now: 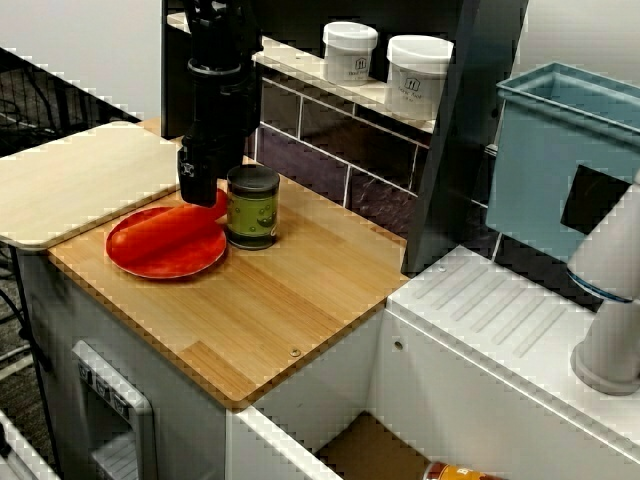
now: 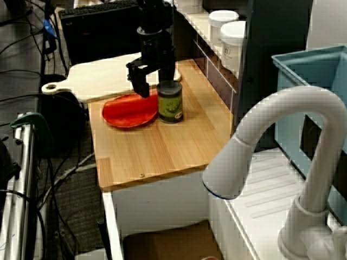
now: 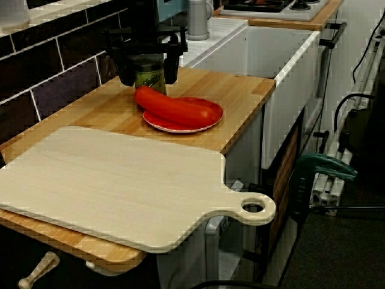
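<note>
1. Hovering above the far rim of the red plate [image 3: 207, 116], upper left in the side view, the gripper [image 3: 148, 79] is spread wide, holding nothing.
2. The green tin [image 1: 252, 205] stands upright just beside it on the wooden counter [image 1: 290, 300]; seemingly an alignment step, calling for centred fingers.
3. Its label's writing is unreadable.

Green can [image 1: 252, 205], red plate [image 1: 165, 266], pale board [image 1: 75, 180]

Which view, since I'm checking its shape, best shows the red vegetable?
The low view over the cutting board: the vegetable stands out above the plate. From above and over the faucet it nearly merges with the plate.
</note>
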Tool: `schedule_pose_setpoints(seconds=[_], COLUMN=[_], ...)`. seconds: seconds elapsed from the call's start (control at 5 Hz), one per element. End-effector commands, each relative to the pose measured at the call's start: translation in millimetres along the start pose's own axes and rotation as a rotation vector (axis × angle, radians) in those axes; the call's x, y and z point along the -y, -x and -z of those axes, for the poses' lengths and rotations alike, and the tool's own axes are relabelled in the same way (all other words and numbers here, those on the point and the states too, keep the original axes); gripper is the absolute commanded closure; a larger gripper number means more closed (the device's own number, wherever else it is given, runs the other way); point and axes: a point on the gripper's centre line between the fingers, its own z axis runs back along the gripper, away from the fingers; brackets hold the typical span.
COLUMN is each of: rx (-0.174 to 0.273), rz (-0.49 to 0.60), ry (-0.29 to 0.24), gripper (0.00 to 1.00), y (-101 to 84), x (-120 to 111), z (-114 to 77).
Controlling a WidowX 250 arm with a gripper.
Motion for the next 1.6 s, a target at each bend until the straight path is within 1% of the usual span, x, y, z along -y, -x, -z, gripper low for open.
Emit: schedule_pose_setpoints(seconds=[0.0,0.4,0.6,0.8,1.0,1.2,1.4], rx=[0.110,0.155,0.165,0.159,0.134,0.131,0.136], rz=[0.048,0.031,0.029,0.032,0.035,0.025,0.020], ry=[-0.031,-0.002,0.010,0.010,0.014,0.013,-0.002], gripper=[0.00,0.00,0.00,0.00,0.00,0.00,0.00], y=[-17.1,-28.5,-35.2,-37.6,-35.0,-31.4,-28.1], x=[-0.1,-10.4,-8.8,-8.5,-10.0,-13.0,-14.5], z=[-33.8,-39.2,-39.4,-35.6,-31.0,-36.0,-41.4])
